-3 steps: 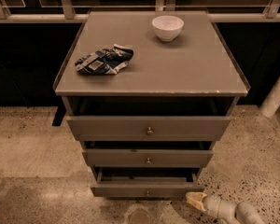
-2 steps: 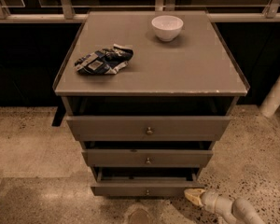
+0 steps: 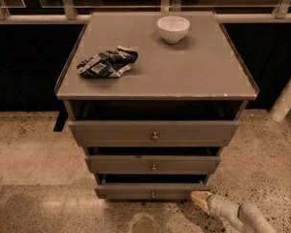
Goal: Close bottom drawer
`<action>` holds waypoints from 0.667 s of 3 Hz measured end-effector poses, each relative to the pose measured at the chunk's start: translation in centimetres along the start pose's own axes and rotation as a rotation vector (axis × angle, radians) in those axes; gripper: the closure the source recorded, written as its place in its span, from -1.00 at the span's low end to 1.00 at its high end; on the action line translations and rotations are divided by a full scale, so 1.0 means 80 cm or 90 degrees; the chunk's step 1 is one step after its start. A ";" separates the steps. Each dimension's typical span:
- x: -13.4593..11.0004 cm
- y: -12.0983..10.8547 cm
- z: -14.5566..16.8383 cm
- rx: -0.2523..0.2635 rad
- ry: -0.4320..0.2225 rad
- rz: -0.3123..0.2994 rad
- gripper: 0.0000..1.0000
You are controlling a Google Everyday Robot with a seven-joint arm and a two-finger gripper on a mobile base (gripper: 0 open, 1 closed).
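The bottom drawer (image 3: 150,190) is the lowest and narrowest of three grey-brown drawers in the cabinet. It has a low flat front and a small round knob (image 3: 153,194). It stands pulled out a little, with a dark gap above its front. My gripper (image 3: 201,198) is low at the bottom right, just off the drawer's right front corner, its pale tip pointing left toward it. The arm (image 3: 237,212) runs off to the lower right.
The middle drawer (image 3: 153,164) and the top drawer (image 3: 154,133) above also stand slightly out. On the cabinet top (image 3: 184,67) sit a white bowl (image 3: 173,28) and a crumpled chip bag (image 3: 107,62). Speckled floor surrounds the cabinet; a white post (image 3: 287,98) stands at right.
My gripper and arm have shifted slightly to the left, closer to the bottom drawer's right corner. The bottom drawer has been pushed in a little; the upper two drawers look unchanged.
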State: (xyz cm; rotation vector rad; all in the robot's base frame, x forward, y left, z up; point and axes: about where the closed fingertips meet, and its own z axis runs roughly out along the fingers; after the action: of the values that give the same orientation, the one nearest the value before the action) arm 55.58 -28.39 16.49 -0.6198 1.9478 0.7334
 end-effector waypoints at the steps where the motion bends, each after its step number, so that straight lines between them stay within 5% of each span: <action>1: 0.000 0.001 0.000 0.000 0.000 0.000 1.00; 2: -0.017 -0.019 0.012 0.036 0.006 -0.007 1.00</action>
State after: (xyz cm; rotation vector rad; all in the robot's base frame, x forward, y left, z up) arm 57.78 -28.60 17.00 -0.6002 1.9657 0.6664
